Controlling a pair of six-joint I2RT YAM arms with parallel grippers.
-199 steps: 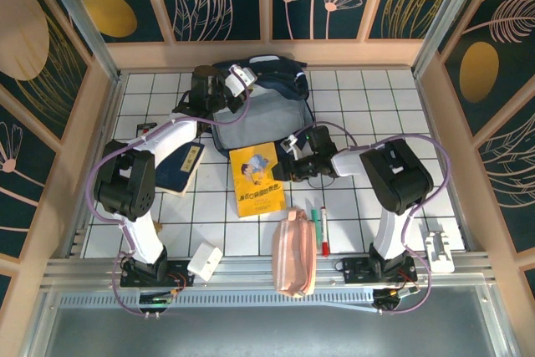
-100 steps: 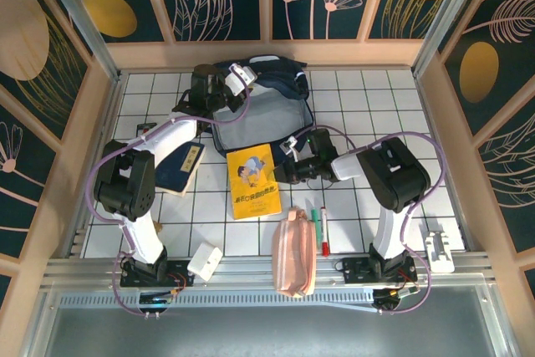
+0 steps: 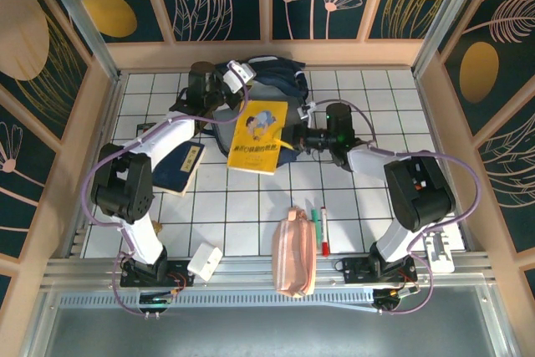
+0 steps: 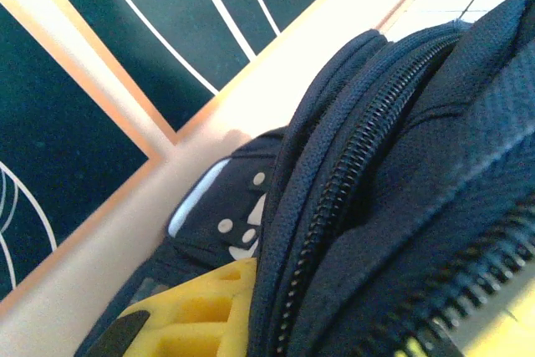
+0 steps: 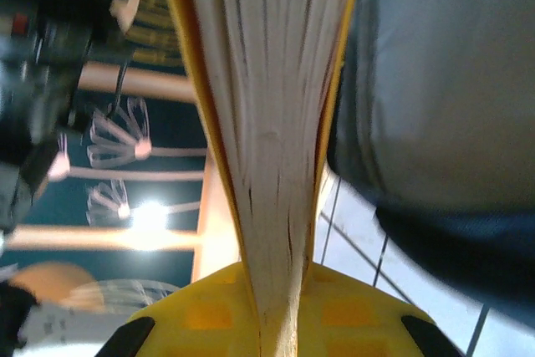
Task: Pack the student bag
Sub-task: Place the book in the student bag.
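Our right jaws clench the yellow book [image 3: 259, 135] over the student bag [image 3: 280, 74]. Our left jaws pinch its rim.

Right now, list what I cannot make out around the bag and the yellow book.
- Student bag interior: top view, yellow book covers the opening.
- Left gripper: left wrist view, bag fabric hides its fingertips.
- Book's cover: right wrist view, seen edge-on in the right gripper.

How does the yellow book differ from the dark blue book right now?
The yellow book is clamped by the right gripper over the backpack; the dark blue book lies on the table, ungripped. The yellow cover carries a picture; the blue one looks mostly plain. Neither is inside the backpack yet.
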